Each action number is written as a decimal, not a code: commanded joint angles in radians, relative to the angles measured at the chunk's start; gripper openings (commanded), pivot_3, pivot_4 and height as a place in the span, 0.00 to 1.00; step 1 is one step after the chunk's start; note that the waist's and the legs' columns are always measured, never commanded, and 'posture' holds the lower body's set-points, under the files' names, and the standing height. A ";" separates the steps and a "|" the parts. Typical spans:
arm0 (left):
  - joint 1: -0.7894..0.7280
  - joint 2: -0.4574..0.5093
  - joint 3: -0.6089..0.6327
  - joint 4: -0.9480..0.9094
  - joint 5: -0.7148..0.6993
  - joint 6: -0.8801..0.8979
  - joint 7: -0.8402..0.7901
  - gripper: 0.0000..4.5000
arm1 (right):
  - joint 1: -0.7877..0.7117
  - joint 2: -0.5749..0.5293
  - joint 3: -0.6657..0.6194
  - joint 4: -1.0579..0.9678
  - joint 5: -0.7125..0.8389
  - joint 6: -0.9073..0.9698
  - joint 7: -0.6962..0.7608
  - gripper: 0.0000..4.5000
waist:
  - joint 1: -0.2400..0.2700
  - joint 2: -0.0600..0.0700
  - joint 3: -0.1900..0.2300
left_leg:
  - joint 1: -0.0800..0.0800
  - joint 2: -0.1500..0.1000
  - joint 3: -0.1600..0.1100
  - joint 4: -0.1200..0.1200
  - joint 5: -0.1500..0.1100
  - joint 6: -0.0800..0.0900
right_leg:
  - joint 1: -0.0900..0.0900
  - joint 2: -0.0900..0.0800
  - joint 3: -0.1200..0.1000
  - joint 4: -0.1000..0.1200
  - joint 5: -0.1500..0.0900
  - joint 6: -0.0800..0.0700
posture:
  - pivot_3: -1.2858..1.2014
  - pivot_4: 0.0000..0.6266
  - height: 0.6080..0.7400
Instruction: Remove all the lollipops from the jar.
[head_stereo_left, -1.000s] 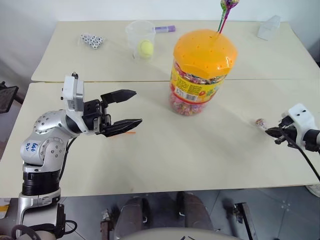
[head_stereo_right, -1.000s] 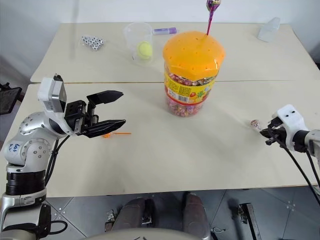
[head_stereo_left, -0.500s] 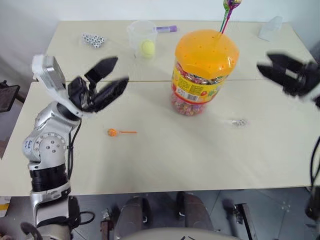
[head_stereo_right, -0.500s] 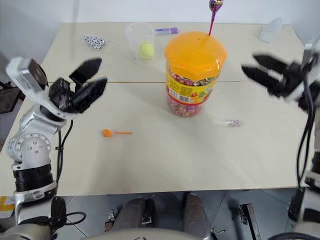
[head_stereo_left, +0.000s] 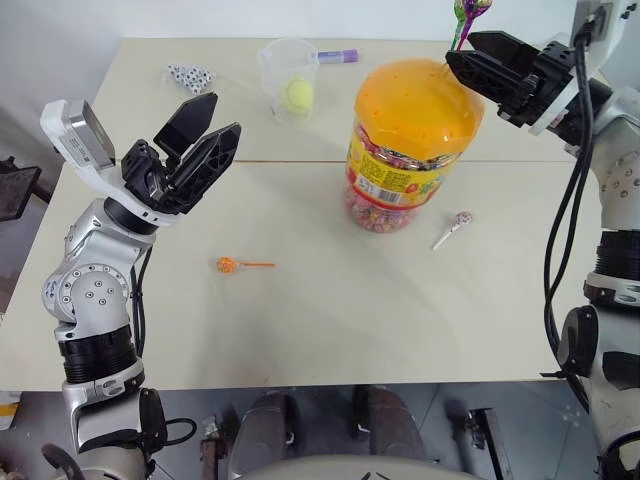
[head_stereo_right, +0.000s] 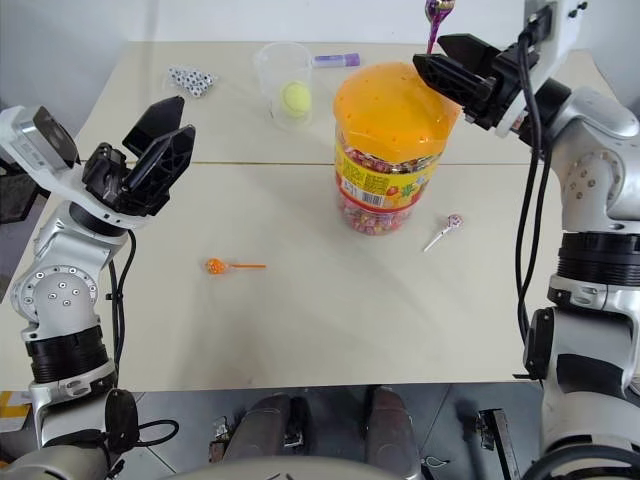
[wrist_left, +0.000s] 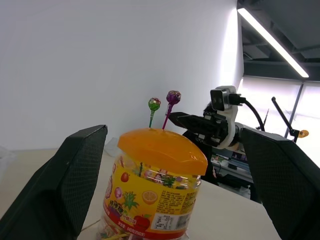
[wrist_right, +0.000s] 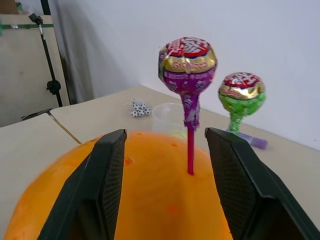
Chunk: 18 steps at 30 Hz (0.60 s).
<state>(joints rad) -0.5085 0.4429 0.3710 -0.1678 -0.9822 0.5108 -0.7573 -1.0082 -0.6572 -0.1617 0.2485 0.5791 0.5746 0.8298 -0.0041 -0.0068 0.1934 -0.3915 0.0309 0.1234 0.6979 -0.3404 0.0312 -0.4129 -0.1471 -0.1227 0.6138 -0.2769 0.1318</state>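
Note:
The jar (head_stereo_left: 410, 165), a clear tub with an orange domed lid (head_stereo_left: 415, 100), stands mid-table. Two lollipops stick up from the lid: a purple one (wrist_right: 187, 60) on a magenta stick and a green one (wrist_right: 241, 90). On the table lie an orange lollipop (head_stereo_left: 228, 265), left of the jar, and a pink-swirl lollipop (head_stereo_left: 455, 224), to its right. My right gripper (head_stereo_left: 462, 50) hovers open over the lid's far right, its fingers (wrist_right: 107, 185) flanking the purple lollipop's stick without gripping it. My left gripper (head_stereo_left: 216, 120) is raised left of the jar, wide open and empty.
A clear cup (head_stereo_left: 287, 75) with a yellow ball inside stands behind the jar to the left. A purple marker (head_stereo_left: 336, 57) and a small black-and-white bundle (head_stereo_left: 186, 78) lie at the back. A seam (head_stereo_left: 280, 160) joins two tables.
My right gripper let go of the pink-swirl lollipop, rose from the table's right side to the jar's top and opened. My left gripper lifted and tilted upward.

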 joint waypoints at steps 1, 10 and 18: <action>-0.003 -0.004 0.004 -0.039 -0.011 -0.022 0.001 1.00 | -0.048 0.006 -0.014 0.017 -0.013 -0.011 -0.007 0.54 | 0.002 0.000 0.000 | 0.000 0.000 0.000 0.000 0.000 0.000 | 0.000 0.000 0.000 0.000 0.000 0.000 | 0.52 0.24 1.00; -0.013 0.001 -0.002 -0.027 -0.005 -0.032 -0.015 1.00 | -0.076 0.030 -0.072 0.078 -0.006 -0.054 -0.007 0.01 | 0.000 0.000 0.000 | 0.000 0.000 0.000 -0.001 0.000 0.000 | 0.000 0.000 0.000 0.000 0.000 0.000 | 0.52 0.24 1.00; -0.026 0.029 -0.076 0.000 0.067 -0.066 -0.132 1.00 | -0.112 -0.077 -0.258 0.212 0.086 -0.093 0.058 0.01 | 0.009 0.000 0.000 | -0.001 -0.001 0.004 0.000 0.000 0.000 | 0.000 0.000 -0.001 -0.001 0.000 0.000 | 0.52 0.24 1.00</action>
<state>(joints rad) -0.5223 0.4559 0.3038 -0.1496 -0.9314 0.4706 -0.8595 -1.1078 -0.6896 -0.3667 0.4519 0.6412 0.4852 0.8617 0.0048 -0.0066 0.1935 -0.3926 0.0303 0.1271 0.6974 -0.3405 0.0313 -0.4122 -0.1468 -0.1245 0.6123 -0.2769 0.1319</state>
